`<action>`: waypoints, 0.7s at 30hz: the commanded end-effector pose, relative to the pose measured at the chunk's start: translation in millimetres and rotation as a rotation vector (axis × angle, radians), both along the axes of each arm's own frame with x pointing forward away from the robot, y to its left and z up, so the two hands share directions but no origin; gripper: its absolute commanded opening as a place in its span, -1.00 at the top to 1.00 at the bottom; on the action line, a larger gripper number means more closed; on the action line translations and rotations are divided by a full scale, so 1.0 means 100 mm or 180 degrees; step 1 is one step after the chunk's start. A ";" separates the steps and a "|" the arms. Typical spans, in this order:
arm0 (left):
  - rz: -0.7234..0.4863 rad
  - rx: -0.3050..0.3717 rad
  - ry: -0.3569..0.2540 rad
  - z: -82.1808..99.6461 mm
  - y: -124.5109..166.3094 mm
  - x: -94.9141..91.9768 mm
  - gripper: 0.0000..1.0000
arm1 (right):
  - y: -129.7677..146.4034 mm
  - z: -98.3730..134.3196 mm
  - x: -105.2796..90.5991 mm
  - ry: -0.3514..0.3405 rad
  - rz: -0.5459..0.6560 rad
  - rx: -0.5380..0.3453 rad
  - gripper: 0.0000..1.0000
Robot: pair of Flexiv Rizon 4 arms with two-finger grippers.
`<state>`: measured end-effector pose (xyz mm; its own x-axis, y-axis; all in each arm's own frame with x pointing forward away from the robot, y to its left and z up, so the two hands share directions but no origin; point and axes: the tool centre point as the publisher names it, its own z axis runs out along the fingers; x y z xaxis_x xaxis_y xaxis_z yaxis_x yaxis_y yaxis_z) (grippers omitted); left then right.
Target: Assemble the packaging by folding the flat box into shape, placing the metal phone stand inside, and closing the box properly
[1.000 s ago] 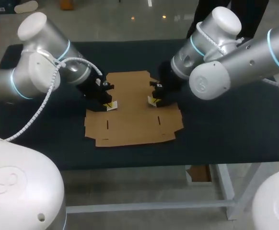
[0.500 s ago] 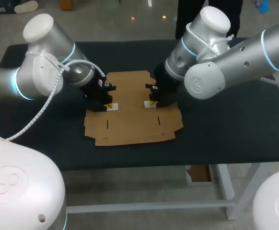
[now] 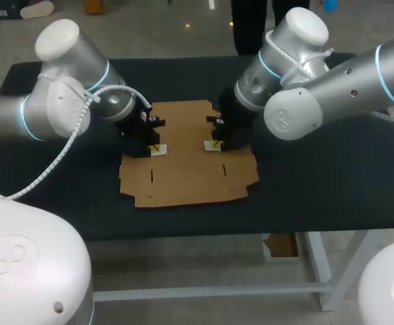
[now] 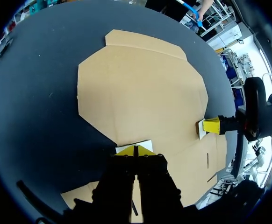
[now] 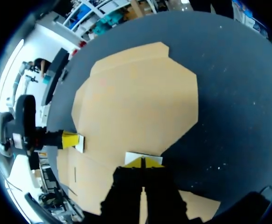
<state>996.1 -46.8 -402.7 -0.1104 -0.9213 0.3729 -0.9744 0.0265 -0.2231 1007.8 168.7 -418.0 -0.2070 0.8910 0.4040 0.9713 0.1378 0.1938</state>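
Observation:
The flat brown cardboard box [image 3: 183, 169] lies unfolded in the middle of the dark table, also seen in both wrist views [image 4: 140, 88] [image 5: 136, 98]. My left gripper [image 3: 155, 147] [image 4: 136, 150] is shut, its yellow tips together and pointing down onto the sheet's left part near a small white patch. My right gripper [image 3: 214, 143] [image 5: 143, 162] is shut too, tips down on the sheet's right part by another white patch. Each wrist view shows the other arm's yellow tip across the cardboard. Each gripper holds the white patch at its tips. No metal phone stand is in view.
The black table top [image 3: 319, 183] surrounds the cardboard on all sides. Two narrow slots are cut in the near half of the sheet. The table's front edge runs just below the sheet's near flap.
Both arms have shifted slightly, their upper joints moving inward. The tips stay at nearly the same spots on the cardboard, and the sheet has not moved.

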 end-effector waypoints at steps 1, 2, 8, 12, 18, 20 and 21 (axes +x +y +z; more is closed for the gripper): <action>0.0057 -0.0013 -0.0063 0.17 0.10 -0.06 1.00 | -0.15 0.14 -0.06 -0.0078 -0.0016 0.0089 1.00; 0.0061 -0.0020 -0.0070 0.20 0.12 -0.06 1.00 | -0.16 0.16 -0.06 -0.0083 -0.0017 0.0100 1.00; 0.0175 -0.0081 -0.0133 0.40 0.28 -0.06 1.00 | -0.36 0.27 -0.04 -0.0094 -0.0066 0.0307 1.00; 0.0228 -0.0153 -0.0078 0.48 0.38 -0.05 1.00 | -0.50 0.28 -0.03 -0.0039 -0.0105 0.0425 1.00; 0.0263 -0.0175 -0.0015 0.57 0.47 -0.06 1.00 | -0.67 0.31 0.00 0.0067 -0.0066 0.0601 1.00; 0.0272 -0.0182 0.0005 0.60 0.49 -0.07 1.00 | -0.72 0.32 0.00 0.0090 -0.0044 0.0638 1.00; 0.0278 -0.0190 0.0017 0.62 0.50 -0.08 1.00 | -0.74 0.33 0.00 0.0096 -0.0029 0.0667 1.00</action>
<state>991.0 -0.7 -348.2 -0.0305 -0.9015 0.4317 -0.9721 -0.0737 -0.2226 1003.7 103.5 -390.4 -0.1698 0.8382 0.5183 0.9736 0.0611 0.2201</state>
